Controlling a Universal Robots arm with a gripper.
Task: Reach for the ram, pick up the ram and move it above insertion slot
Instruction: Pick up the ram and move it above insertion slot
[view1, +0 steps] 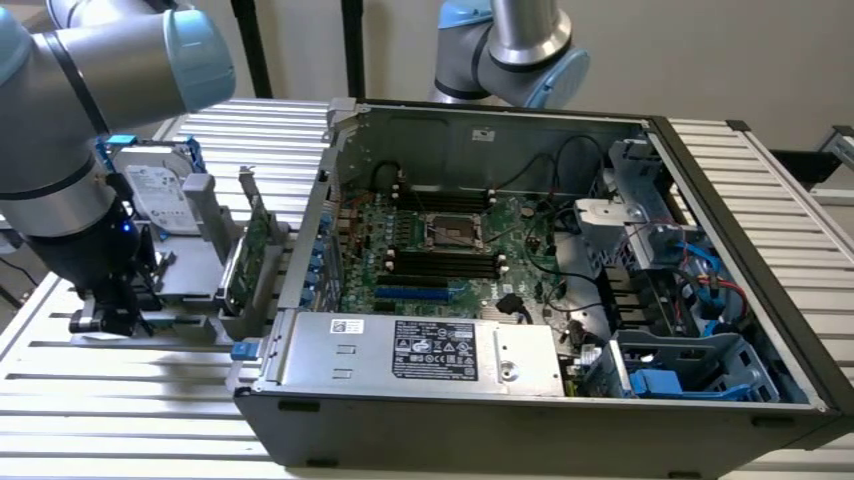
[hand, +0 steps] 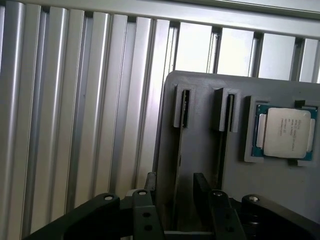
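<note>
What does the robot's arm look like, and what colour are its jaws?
The arm is made of fat round silver-grey tubes with light blue caps on the joints. Its gripper is black, with two flat black jaws and small round bolts.

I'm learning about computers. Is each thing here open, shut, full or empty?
Computer case: open, side off.
Memory slots: empty.
Processor chip: lying flat in the grey holder.
Green card: standing upright.
Gripper: open, low over the holder.
Ram: seems on edge in the holder, not gripped.
</note>
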